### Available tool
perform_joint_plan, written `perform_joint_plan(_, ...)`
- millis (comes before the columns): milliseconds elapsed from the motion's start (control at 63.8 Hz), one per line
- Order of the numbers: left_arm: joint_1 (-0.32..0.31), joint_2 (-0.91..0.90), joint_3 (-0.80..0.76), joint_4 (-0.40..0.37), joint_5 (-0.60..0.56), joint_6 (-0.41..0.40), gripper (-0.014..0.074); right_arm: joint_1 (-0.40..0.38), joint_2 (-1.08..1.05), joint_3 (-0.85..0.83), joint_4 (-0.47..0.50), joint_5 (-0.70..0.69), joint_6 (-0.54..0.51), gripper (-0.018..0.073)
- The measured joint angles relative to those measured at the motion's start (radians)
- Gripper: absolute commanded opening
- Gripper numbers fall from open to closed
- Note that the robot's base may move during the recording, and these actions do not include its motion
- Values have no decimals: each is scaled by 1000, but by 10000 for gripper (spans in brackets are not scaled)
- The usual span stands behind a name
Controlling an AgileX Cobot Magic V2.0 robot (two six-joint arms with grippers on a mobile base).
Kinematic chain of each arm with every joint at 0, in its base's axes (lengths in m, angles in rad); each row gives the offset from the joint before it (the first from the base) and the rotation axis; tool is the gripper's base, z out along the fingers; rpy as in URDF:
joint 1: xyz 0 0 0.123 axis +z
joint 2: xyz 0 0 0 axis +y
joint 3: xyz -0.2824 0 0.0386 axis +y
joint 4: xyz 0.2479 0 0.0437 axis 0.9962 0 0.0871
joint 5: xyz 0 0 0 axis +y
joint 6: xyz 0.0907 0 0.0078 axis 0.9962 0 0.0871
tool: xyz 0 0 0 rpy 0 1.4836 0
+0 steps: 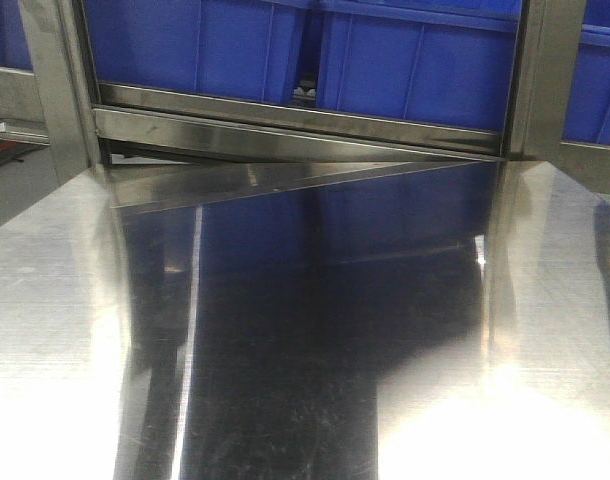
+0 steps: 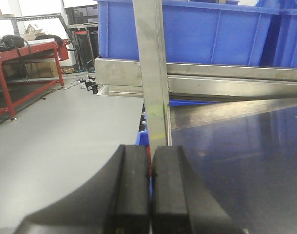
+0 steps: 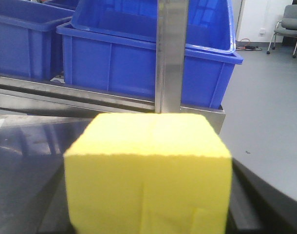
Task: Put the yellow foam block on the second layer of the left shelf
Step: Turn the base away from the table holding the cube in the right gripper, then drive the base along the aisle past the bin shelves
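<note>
My right gripper (image 3: 149, 195) hugs the yellow foam block (image 3: 148, 161); my left gripper (image 2: 151, 195) is squeezed shut, empty. The shelf (image 3: 170, 58) waits at twelve o'clock, so the block isn't placed yet.

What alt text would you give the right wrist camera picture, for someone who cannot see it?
A yellow foam block fills the foreground. Behind it, blue plastic bins sit on a steel shelf, with an upright post in front of them.
</note>
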Motion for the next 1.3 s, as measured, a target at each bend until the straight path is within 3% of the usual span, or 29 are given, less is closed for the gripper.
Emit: perform_joint_plan(1301, 0, 0, 0, 0, 0, 0, 124, 0, 0, 0, 0, 0, 0, 463)
